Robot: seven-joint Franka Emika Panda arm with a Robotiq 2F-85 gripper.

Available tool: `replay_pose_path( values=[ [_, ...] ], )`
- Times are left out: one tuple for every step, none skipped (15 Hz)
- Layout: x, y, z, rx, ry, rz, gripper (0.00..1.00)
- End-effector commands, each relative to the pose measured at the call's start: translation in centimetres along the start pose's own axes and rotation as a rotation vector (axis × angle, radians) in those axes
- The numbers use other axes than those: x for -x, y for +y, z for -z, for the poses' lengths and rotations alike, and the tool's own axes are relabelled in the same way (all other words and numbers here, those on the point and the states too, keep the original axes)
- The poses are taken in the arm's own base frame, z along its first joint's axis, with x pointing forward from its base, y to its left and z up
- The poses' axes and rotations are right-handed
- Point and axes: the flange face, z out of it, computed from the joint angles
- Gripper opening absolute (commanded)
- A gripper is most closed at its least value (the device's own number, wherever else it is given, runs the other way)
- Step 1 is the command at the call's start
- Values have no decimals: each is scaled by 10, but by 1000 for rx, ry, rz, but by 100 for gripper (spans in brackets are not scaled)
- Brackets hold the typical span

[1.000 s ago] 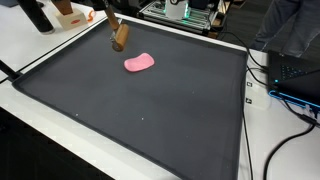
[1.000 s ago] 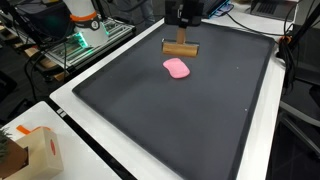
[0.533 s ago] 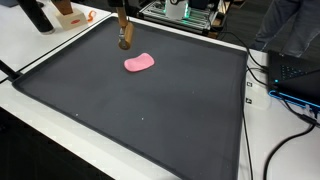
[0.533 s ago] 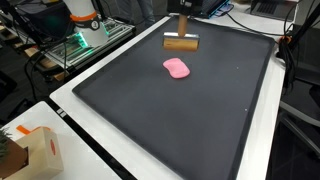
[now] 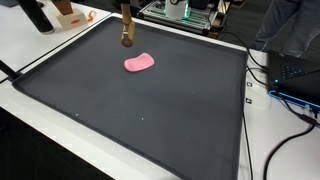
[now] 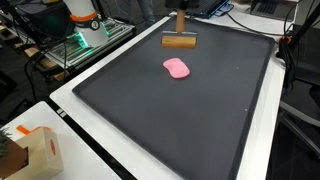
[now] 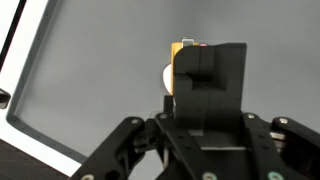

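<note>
Your gripper [image 7: 197, 62] is clamped on the wooden roller [image 6: 180, 38]. In the wrist view the fingers [image 7: 212, 85] are about half open, w/ just a sliver of wood + a bit of white poking out beside them; the rest is hidden behind the finger block. The gripper itself is mostly out of frame in the exterior views, w/ just its dark end showing at the top edge of one, above the roller's handle.

Roller hangs handle up, head down, clear of the mat [image 6: 170, 115], no contact. In an exterior view the roller head [image 6: 180, 42] sits level and crosswise, handle running up toward the top edge. In an exterior view the roller [image 5: 126, 35] is seen near end-on, dark underside at the bottom. It's over the far end of the mat, close to the far edge.

Pink lump [image 6: 177, 68] lies flat on the mat, near the roller but apart, on the side toward mat centre.

Mat sits on a white table [image 6: 95, 150]. Cardboard box [image 6: 35, 150] is at the near corner, well apart from all that.
</note>
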Motion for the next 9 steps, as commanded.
replay_pose_path(
  values=[
    [0,0,0,0,-1,0,48],
    [0,0,-1,0,-1,1,48],
    [0,0,-1,0,-1,1,48],
    [0,0,-1,0,0,1,23],
    [-2,-9,4,50,-5,19,23],
    [-5,-17,6,106,-30,5,23],
    [-8,-24,9,148,-39,11,23],
    [-12,-33,11,196,-48,11,23],
    [-16,-45,12,245,-59,17,23]
  ],
)
